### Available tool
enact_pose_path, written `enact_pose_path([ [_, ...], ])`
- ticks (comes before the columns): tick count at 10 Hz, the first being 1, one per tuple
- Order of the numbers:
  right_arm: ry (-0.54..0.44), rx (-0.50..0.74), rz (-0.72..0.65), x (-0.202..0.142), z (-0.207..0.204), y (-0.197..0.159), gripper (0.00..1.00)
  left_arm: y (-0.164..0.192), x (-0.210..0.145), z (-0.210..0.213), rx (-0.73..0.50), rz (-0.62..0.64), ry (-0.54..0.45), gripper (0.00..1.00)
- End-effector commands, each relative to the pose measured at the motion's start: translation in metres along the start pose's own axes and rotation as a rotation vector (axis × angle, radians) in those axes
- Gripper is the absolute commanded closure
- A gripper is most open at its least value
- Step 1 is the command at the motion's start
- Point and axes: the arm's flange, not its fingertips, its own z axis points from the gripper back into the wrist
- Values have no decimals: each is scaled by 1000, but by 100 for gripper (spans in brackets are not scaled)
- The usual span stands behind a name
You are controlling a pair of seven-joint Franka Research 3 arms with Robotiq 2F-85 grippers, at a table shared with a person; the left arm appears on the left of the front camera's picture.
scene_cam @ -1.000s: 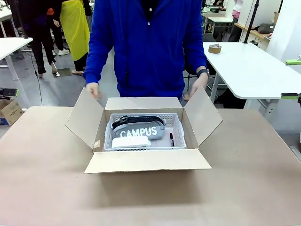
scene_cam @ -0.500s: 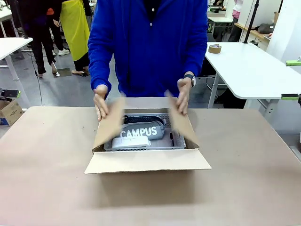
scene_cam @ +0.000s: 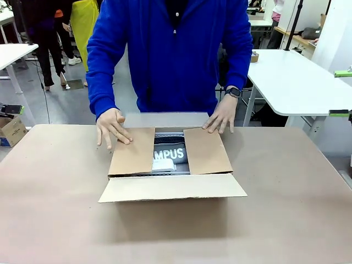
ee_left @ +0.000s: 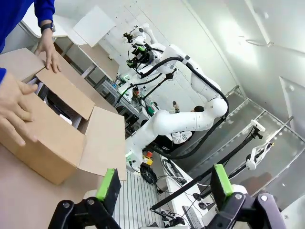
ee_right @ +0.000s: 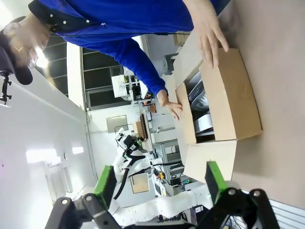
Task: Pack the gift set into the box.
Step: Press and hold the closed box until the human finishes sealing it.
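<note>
The box [scene_cam: 170, 187] stands mid-table with its near flap lying open toward me. The person's hands [scene_cam: 113, 127] [scene_cam: 221, 118] press the two side flaps [scene_cam: 133, 151] flat over the opening. Through the gap between the flaps shows the gift set: the grey pouch [scene_cam: 169, 153] reading "MPUS" and the white folded item [scene_cam: 164, 164]. The rest of the basket is hidden. My left gripper [ee_left: 165, 183] is open and holds nothing, well back from the box [ee_left: 45, 143]. My right gripper [ee_right: 159, 183] is open too, away from the box [ee_right: 228, 102].
The brown tabletop [scene_cam: 55, 220] has free room at the left, right and near sides of the carton. The person in blue stands at the far edge. Behind are a white table [scene_cam: 291, 77] with a tape roll [scene_cam: 253, 56], and a small cardboard box [scene_cam: 11, 130] at far left.
The person swung both side flaps from standing open down over the basket and now holds them flat. Most of the gift set became covered. The box itself stayed put.
</note>
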Motion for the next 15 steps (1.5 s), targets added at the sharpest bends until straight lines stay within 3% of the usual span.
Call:
enact_pose_path([
  [1, -2, 31, 28, 2, -2, 0, 0, -2, 1, 2, -3, -5, 4, 0],
  [15, -2, 31, 28, 2, -2, 0, 0, -2, 1, 2, -3, -5, 4, 0],
])
